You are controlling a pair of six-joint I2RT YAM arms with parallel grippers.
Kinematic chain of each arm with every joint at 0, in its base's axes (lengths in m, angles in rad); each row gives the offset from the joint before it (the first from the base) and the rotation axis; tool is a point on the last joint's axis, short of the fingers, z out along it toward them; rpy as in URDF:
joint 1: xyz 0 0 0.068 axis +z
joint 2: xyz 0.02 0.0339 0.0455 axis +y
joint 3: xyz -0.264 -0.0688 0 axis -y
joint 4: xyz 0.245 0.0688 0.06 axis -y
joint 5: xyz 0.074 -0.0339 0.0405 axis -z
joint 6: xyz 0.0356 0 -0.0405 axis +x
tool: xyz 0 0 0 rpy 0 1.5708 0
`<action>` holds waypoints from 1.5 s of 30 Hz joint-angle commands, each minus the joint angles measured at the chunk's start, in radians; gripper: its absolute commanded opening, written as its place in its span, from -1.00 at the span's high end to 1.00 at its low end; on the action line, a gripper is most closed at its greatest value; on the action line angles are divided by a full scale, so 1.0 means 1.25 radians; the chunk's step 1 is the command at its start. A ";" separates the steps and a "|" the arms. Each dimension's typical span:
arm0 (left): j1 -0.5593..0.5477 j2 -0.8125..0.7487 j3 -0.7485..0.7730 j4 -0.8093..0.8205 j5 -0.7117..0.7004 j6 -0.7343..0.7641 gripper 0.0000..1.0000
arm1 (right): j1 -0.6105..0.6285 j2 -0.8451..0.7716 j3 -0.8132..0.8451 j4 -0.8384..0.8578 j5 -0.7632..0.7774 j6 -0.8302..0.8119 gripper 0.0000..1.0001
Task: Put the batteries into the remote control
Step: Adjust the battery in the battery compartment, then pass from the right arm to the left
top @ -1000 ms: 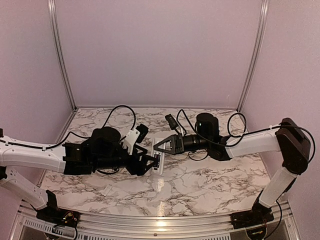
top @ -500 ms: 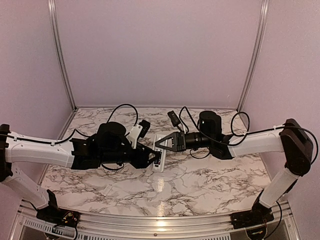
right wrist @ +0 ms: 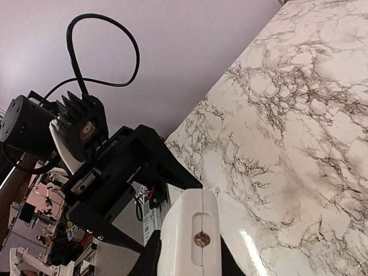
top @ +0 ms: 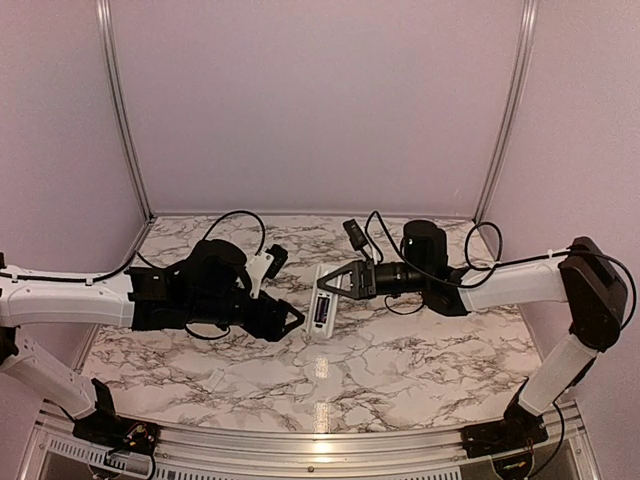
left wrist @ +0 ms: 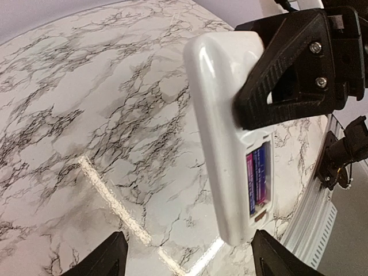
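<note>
White remote control point(top: 321, 315) pinched at its far end by right gripper point(top: 328, 288), battery bay exposed.
The batteries point(left wrist: 257, 179) look seated in remote's near end; left gripper point(top: 292, 322) gapes empty just beside remote. Loading likely done; next calls for closing the bay.

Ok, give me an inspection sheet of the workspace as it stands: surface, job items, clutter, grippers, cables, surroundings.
Surface: marble-pattern table, glare streak near the front.
Remote control: white, held at one end, battery compartment open.
Batteries: pink and blue cells show in the compartment; count unclear.
Clutter: nothing seen.
Left gripper: open, near the remote control, not touching it.
Right gripper: shut on the remote control.
Cables: black cables loop over both wrists.
Surroundings: lilac walls, aluminium frame posts.
</note>
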 commanded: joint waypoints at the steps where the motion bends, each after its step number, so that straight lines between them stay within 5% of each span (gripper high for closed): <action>1: 0.044 -0.063 -0.002 -0.237 -0.067 -0.010 -0.55 | -0.029 -0.010 -0.015 -0.011 0.010 -0.034 1.00; 9: 0.025 -0.070 -0.025 -0.116 -0.042 -0.065 -0.66 | -0.023 0.068 -0.047 0.063 0.071 0.076 1.00; 17: -0.061 0.117 0.097 -0.082 -0.131 -0.070 -0.72 | 0.033 0.102 -0.031 0.072 0.131 0.121 1.00; 27: -0.066 0.216 0.137 -0.027 -0.134 -0.137 -0.64 | 0.058 0.107 -0.040 0.107 0.161 0.154 1.00; 34: -0.067 0.251 0.172 -0.054 -0.139 -0.120 -0.45 | 0.062 0.114 -0.045 0.126 0.162 0.165 0.97; 40: -0.067 0.269 0.198 -0.094 -0.165 -0.118 -0.03 | 0.061 0.106 -0.048 0.111 0.159 0.155 0.91; 45: -0.060 0.248 0.192 -0.130 -0.159 -0.072 0.14 | 0.028 0.089 -0.062 0.082 0.139 0.140 0.37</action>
